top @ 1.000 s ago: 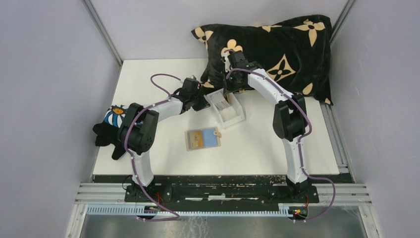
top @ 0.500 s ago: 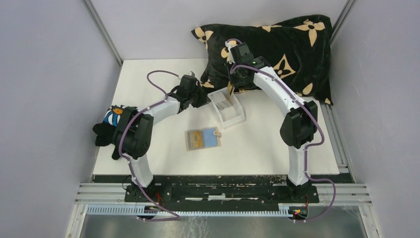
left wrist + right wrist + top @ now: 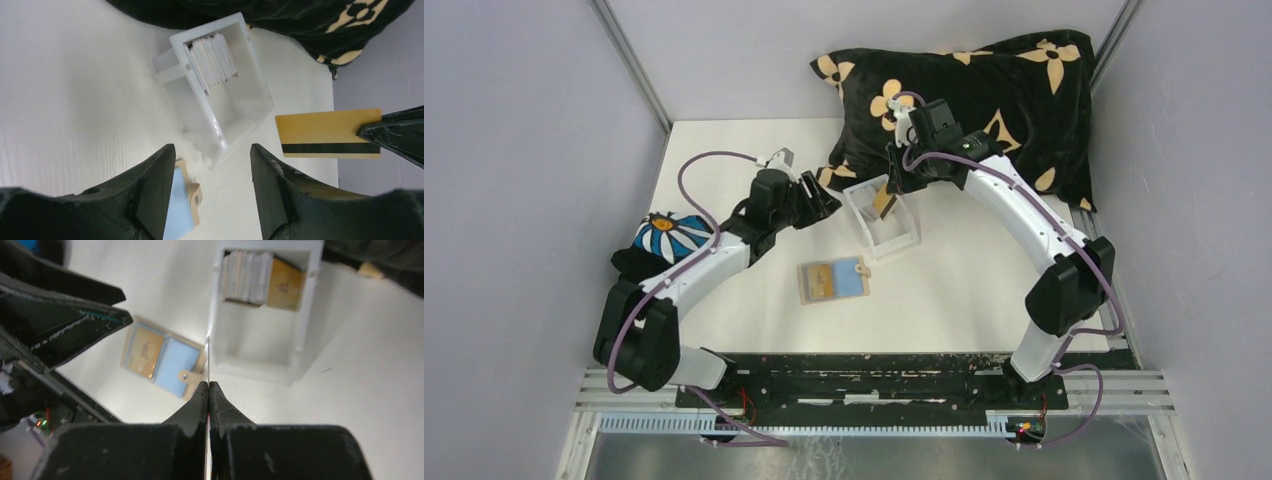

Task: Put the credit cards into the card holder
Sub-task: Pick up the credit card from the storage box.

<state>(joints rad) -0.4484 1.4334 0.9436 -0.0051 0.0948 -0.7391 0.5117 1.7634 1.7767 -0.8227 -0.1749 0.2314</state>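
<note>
The tan card holder (image 3: pixel 832 280) lies open on the white table, showing a yellowish card and a blue one inside. In the right wrist view my right gripper (image 3: pixel 208 386) is shut on a yellowish credit card (image 3: pixel 208 360), seen edge-on. That card (image 3: pixel 327 132), with its black stripe, hangs above the clear box (image 3: pixel 882 215). More cards (image 3: pixel 212 60) stand in the box. My left gripper (image 3: pixel 210 155) is open and empty, just left of the box, with the holder's snap tab (image 3: pixel 195 197) showing between its fingers.
A black pillow with tan flowers (image 3: pixel 984 100) fills the back right, close behind the box. A blue and white daisy cloth on a black item (image 3: pixel 659 235) lies at the table's left edge. Grey walls close in on both sides.
My left gripper has opened and drawn back left from the box. My right gripper has shut on the yellowish card and lifted it out of the box.
</note>
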